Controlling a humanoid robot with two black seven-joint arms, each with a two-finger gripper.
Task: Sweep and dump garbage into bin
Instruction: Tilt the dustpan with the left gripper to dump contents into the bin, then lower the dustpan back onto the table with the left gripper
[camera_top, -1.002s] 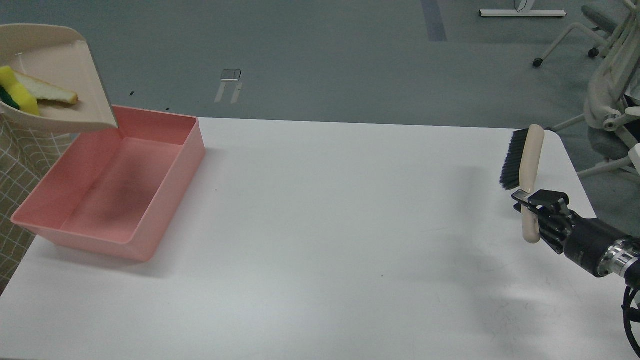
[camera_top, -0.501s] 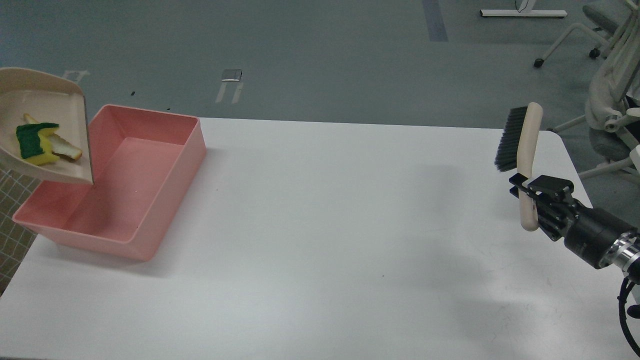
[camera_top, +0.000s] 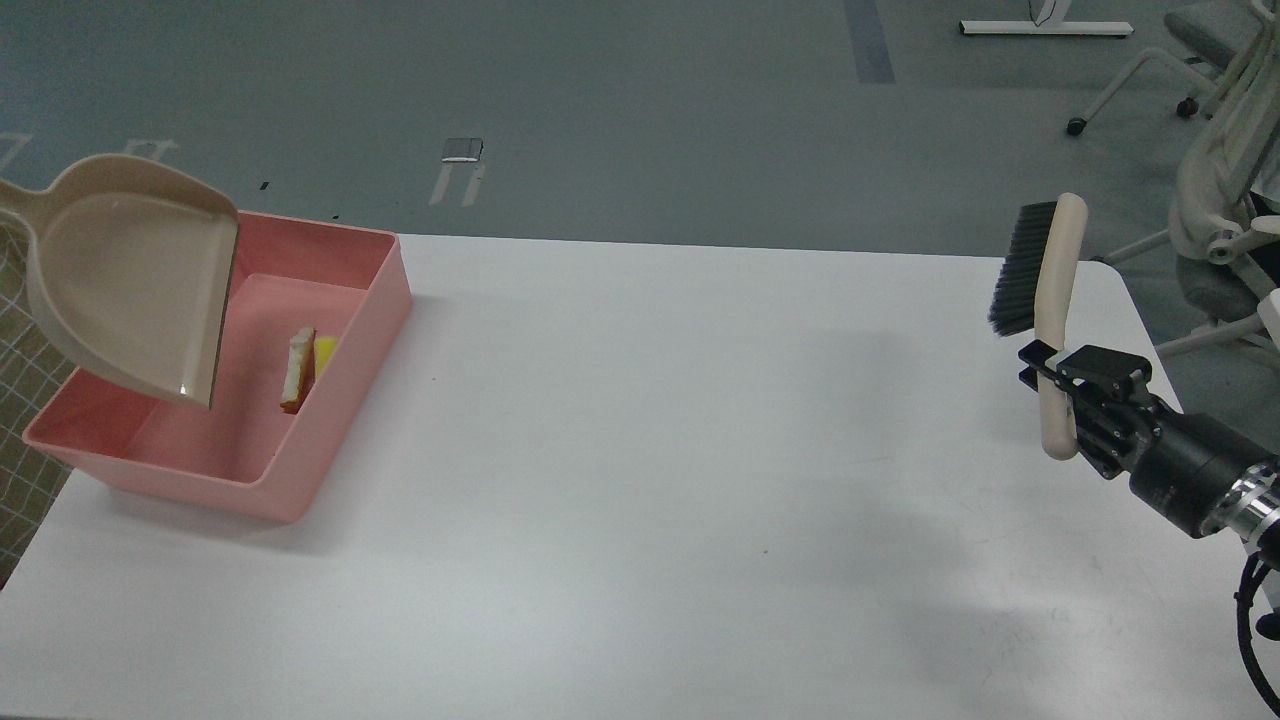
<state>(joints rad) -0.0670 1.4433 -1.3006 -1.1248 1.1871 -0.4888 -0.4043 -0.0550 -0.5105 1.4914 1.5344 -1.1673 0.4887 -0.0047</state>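
The picture is bright and mostly sharp. Soft gray shadows lie on the white table (camera_top: 640, 480) left of the right claw (camera_top: 1045, 372).

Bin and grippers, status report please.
Right gripper shut on brush; left gripper out of view. Dustpan tipped over bin, empty. Bread slice and sponge chunk in bin. Nothing in the way.

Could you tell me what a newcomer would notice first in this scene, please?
The pink bin at the table's left, with a bread-like slice and yellow sponge chunk inside. A tilted beige dustpan hangs over it. At right, the right end effector grips an upright brush.
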